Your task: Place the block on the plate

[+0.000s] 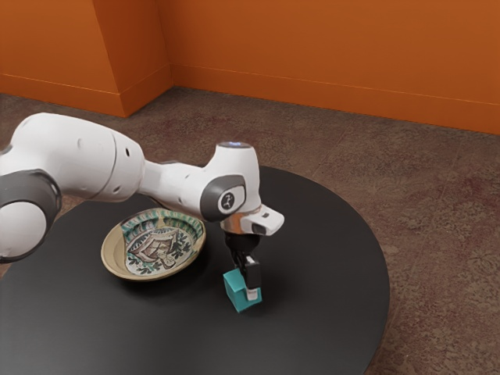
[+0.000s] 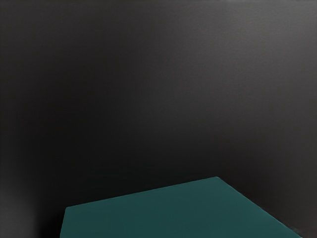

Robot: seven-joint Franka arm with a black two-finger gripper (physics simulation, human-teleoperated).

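Teal block (image 1: 237, 293) at the round black table (image 1: 328, 312), between the plate and the edge toward the exterior view's right. The gripper (image 1: 249, 287) points down at it; whether it is clamped on the block, I cannot tell. Farther back, a patterned plate (image 1: 162, 251) sits on the table. Beyond the far edge, brown floor (image 1: 312, 144) and orange wall (image 1: 328, 55).

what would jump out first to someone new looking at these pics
Probably the bright orange wall, running across the top of the exterior view behind the round black table. Next comes the patterned plate, on the table toward the exterior view's left, and then the teal block, right at the gripper and off the plate.
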